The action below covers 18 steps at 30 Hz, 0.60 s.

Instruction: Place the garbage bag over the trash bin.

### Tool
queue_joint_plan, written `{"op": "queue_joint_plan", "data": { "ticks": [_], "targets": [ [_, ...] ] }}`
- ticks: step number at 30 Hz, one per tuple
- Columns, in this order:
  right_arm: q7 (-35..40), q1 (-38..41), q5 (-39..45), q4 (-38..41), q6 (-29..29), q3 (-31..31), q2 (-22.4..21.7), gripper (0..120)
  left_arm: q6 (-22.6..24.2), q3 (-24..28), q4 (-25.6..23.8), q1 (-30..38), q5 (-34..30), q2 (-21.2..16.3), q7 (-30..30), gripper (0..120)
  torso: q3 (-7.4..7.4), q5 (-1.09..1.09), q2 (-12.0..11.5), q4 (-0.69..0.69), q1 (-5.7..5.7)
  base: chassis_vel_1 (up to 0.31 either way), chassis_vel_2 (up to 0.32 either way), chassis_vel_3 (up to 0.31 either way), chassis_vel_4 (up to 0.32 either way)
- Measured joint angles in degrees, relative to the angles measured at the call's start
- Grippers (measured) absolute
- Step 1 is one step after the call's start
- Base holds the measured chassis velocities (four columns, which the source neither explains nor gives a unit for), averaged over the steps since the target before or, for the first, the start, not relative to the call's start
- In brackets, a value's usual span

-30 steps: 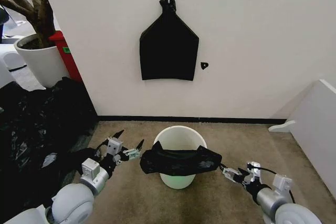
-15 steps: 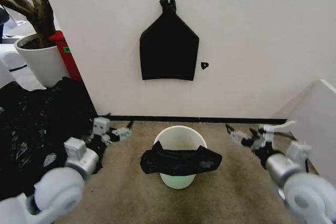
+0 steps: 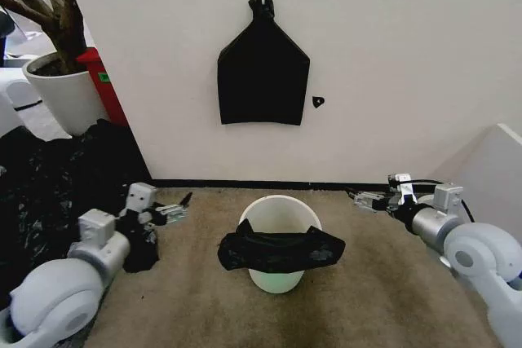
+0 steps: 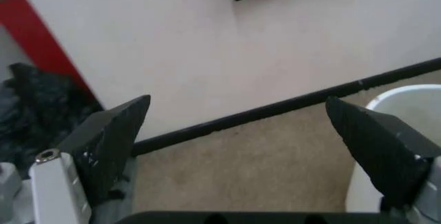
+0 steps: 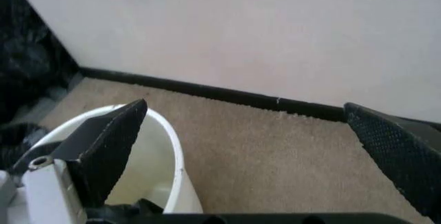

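Garbage bag (image 3: 280,250) is draped across the near side of the trash bin (image 3: 279,211), bunched into a wrinkled band hanging over the near rim; it does not line the opening, and the far rim and inside wall are bare white. Bin stands upright on the carpet floor (image 3: 367,283), centre of the head view, near the wall's black baseboard (image 3: 245,185).

I see the left end effector (image 3: 175,207) to the left of the bin, apart from it, not touching bag or bin. Fingers spread wide w/ nothing between them; left wrist view confirms, both black fingers (image 4: 110,136) well apart, carpet and baseboard visible in the gap, bin rim at one edge.

Right end effector (image 3: 364,199) is to the right of the bin and a bit farther back, also apart from it. Fingers spread, holding nothing; right wrist view shows the wide gap w/ the bin's rim and interior beside one finger (image 5: 103,146).

Other items: flat black bag (image 3: 263,71) hung on the wall above the bin; black plastic sheeting (image 3: 57,193) heaped far left; white plant pot (image 3: 57,91) at far left.
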<state>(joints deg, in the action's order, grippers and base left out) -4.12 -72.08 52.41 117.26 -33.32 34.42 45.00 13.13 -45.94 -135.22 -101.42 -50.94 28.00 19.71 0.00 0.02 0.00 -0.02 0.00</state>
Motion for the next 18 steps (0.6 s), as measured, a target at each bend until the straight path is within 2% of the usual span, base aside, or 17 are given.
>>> {"op": "queue_joint_plan", "data": {
  "ticks": [3, 5, 6, 7, 13, 15, 16, 18],
  "targets": [
    [-2.4, 2.0, -0.9, -1.4, 0.1, -1.5, -1.2, 100, -0.2, -3.4, -0.8, -3.5, 1.3, 2.6, -1.1, 100, 0.0, -0.01, 0.0, -0.01, 0.0, 0.0, 0.0, 0.0, 0.0],
    [-4.1, 7.9, -1.2, -3.4, -0.5, -6.3, -2.6, 100, -1.2, -7.3, -2.6, -9.0, 3.7, 8.2, -3.4, 100, 0.0, -0.02, 0.0, -0.01, 0.0, 0.0, 0.0, 0.0, 0.0],
    [-4.1, 7.9, -1.2, -3.4, -0.5, -6.3, -2.6, 100, -1.2, -7.3, -2.6, -9.0, 3.7, 8.2, -3.4, 100, 0.0, -0.02, 0.0, -0.01, 0.0, 0.0, 0.0, 0.0, 0.0],
    [-3.7, 11.2, -0.5, -4.2, -1.6, -9.5, -2.8, 100, -1.9, -8.9, -3.6, -12.1, 5.2, 11.1, -5.1, 100, 0.0, -0.03, 0.0, 0.01, 0.0, 0.0, 0.0, 0.0, 0.0],
    [-1.2, 27.1, 3.6, -9.4, -8.5, -26.1, -2.2, 100, -7.0, -14.2, -6.5, -21.1, 14.0, 22.0, -14.8, 100, 0.0, -0.02, 0.0, 0.04, 0.0, 0.0, 0.0, 0.0, 0.0],
    [-1.2, 27.1, 3.6, -9.4, -8.5, -26.1, -2.2, 100, -7.0, -14.2, -6.5, -21.1, 14.0, 22.0, -14.8, 100, 0.0, -0.02, 0.0, 0.04, 0.0, 0.0, 0.0, 0.0, 0.0],
    [-1.2, 32.5, 3.7, -12.6, -8.8, -31.6, -1.3, 100, -8.2, -14.4, -7.1, -21.9, 16.1, 24.6, -16.0, 100, 0.0, -0.01, 0.0, 0.03, 0.0, 0.0, 0.0, 0.0, 0.0],
    [-1.2, 37.3, 3.7, -16.5, -8.8, -37.8, 0.0, 100, -9.0, -14.0, -7.5, -21.9, 17.5, 26.7, -16.6, 100, 0.0, -0.01, 0.0, 0.03, 0.0, 0.0, 0.0, 0.0, 0.0]
  ]
}}
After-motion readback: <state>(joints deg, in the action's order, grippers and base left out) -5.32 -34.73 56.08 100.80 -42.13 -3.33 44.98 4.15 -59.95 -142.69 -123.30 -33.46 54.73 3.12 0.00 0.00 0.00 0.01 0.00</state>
